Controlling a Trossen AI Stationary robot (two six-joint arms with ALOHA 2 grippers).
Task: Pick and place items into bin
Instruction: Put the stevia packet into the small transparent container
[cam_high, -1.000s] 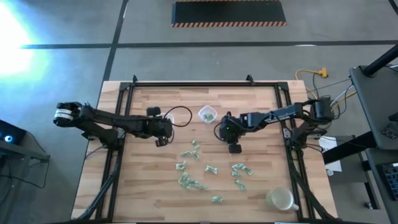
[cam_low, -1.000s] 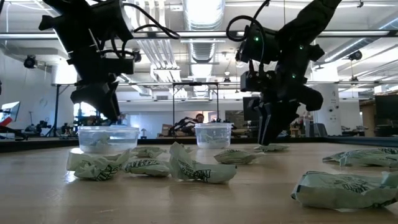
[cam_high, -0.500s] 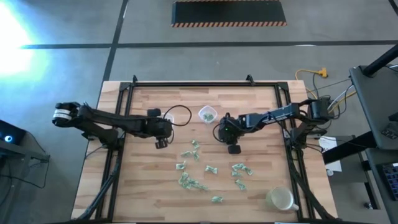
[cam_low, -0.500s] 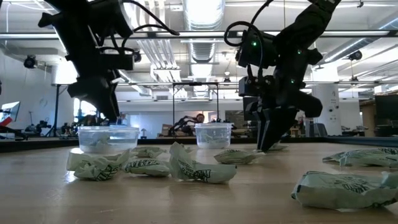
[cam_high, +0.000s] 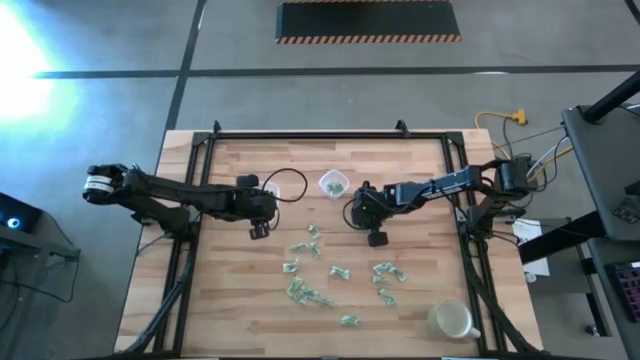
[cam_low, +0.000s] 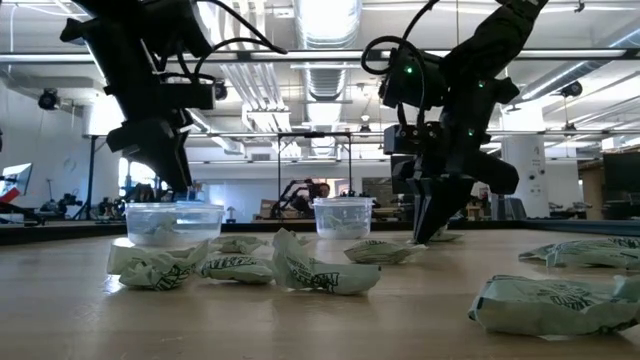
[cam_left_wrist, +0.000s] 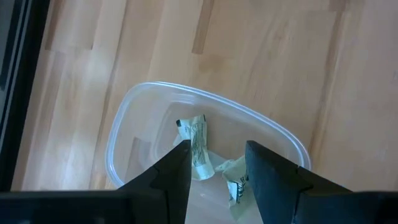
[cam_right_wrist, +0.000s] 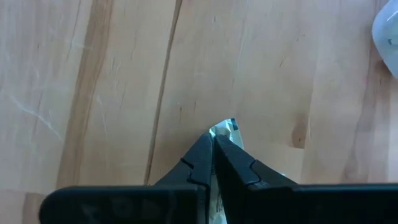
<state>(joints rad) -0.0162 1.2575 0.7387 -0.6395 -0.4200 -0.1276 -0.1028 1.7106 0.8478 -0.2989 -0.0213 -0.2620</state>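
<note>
- High view shows a wooden bench (cam_high: 400, 170) with two dark arms over it, one reaching in from each side edge.
- The right pincer (cam_high: 377, 238) is down near the middle of the bench, a bit toward the right edge.
- In the right wrist view the right pincer (cam_right_wrist: 213, 144) has its two fingers pressed together on a small green-and-white wrapped piece (cam_right_wrist: 225, 129). A bit of the wrapper pokes out past the tips.
- In the low view the right pincer (cam_low: 425, 235) points down at the bench top, its tips close to the wood.
- The left pincer (cam_high: 259, 229) hangs over the left half of the bench, about midway between the far and near edges.
- The left wrist view shows the left pincer (cam_left_wrist: 217, 158) with a gap between its two fingers and nothing in them. It looks down into a clear tub (cam_left_wrist: 134, 118) with a few wrapped pieces (cam_left_wrist: 198, 146) lying inside.
- A small clear cup (cam_high: 333, 183) stands near the far middle of the bench, with something green in it.
- Many loose items (cam_high: 312, 272) lie scattered over the near half of the bench, between the two arms and the near edge.
- A bigger clear container (cam_high: 450, 320) sits by the near right corner.
- In the low view crinkly wrapped pieces (cam_low: 320, 270) lie close to the camera on the wood.
</note>
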